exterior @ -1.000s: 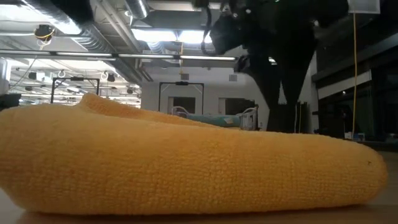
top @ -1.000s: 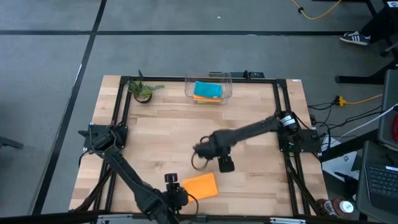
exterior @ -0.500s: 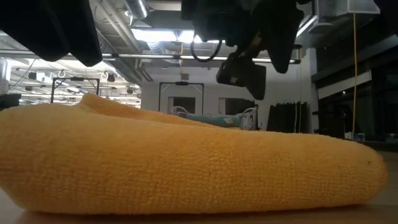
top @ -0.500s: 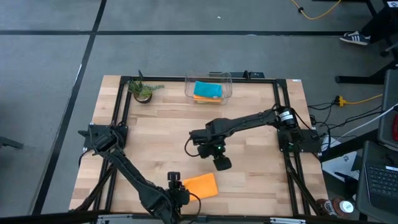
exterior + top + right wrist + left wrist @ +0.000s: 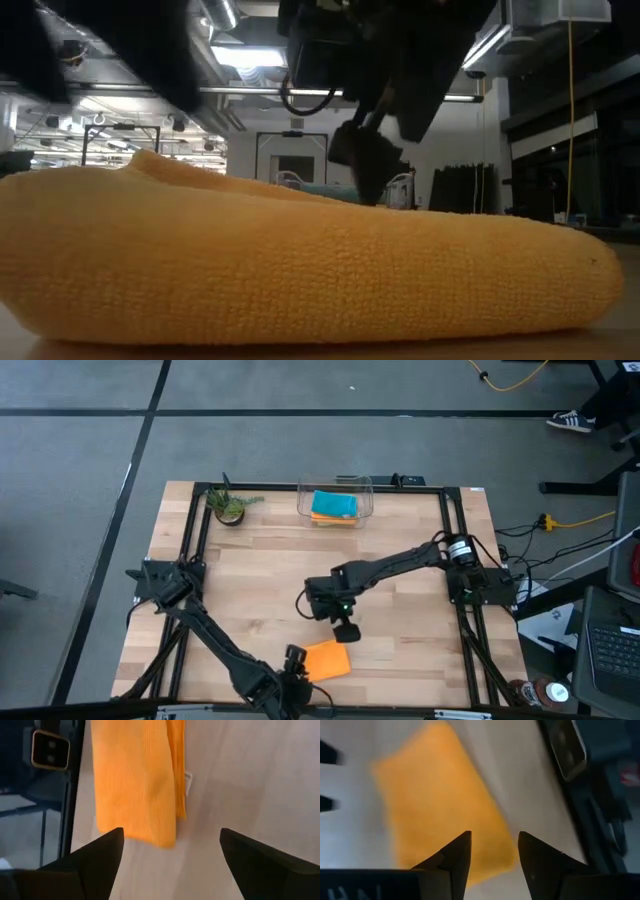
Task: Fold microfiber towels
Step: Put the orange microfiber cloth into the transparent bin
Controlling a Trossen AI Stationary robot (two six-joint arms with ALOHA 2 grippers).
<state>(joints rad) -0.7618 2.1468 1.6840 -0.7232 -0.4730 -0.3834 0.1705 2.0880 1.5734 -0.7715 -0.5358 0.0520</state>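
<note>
One orange towel (image 5: 327,659) folded on the surface, two more binned; right gripper (image 5: 345,630) fingers spread, left gripper (image 5: 297,664) fingers parted, empty.

Table (image 5: 260,580): orange towel (image 5: 328,659), bin (image 5: 335,500), plant (image 5: 229,506)

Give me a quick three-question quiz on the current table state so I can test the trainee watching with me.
1. True or false: the folded orange microfiber towel lies inside the clear plastic bin.
2. Which pincer stands wide open above the bare wood just beyond that towel? A) left pincer B) right pincer
3. Fill in: the teal blue microfiber towel lies on top of an ____ one in the bin.

Key:
1. False; it lies on the light wooden table, near the front edge.
2. B; the left one hangs over the towel's near end, holding nothing.
3. orange
</note>
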